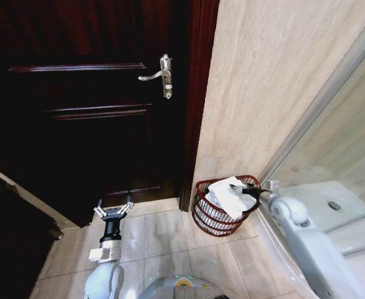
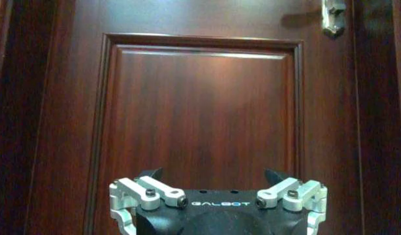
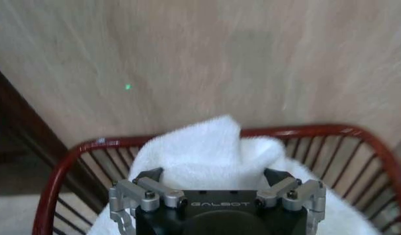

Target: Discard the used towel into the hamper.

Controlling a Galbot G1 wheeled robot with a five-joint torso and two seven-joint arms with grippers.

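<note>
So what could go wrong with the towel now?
The towel is piled high and hangs over the hamper rim, so part might slide out onto the floor. The right gripper is open right by it; pulling away, a finger might snag the cloth. The left gripper waits by the door.

The hamper [image 1: 223, 208] sits on the tile floor [image 1: 164, 240] at lower centre-right of the head view, right against the wall [image 1: 263, 87] and just right of the door frame [image 1: 198, 106]. The towel [image 1: 228, 196] lies in it, draped over the near rim. The right claw [image 1: 255, 190] hangs at the hamper's right rim, above the towel. The door [image 1: 89, 106] takes up the upper left, handle [image 1: 161, 76] near its right edge. The left claw [image 1: 113, 210] is at lower left, in front of the door, well apart from the hamper. A glass shower panel [image 1: 332, 162] runs down the right side.
</note>
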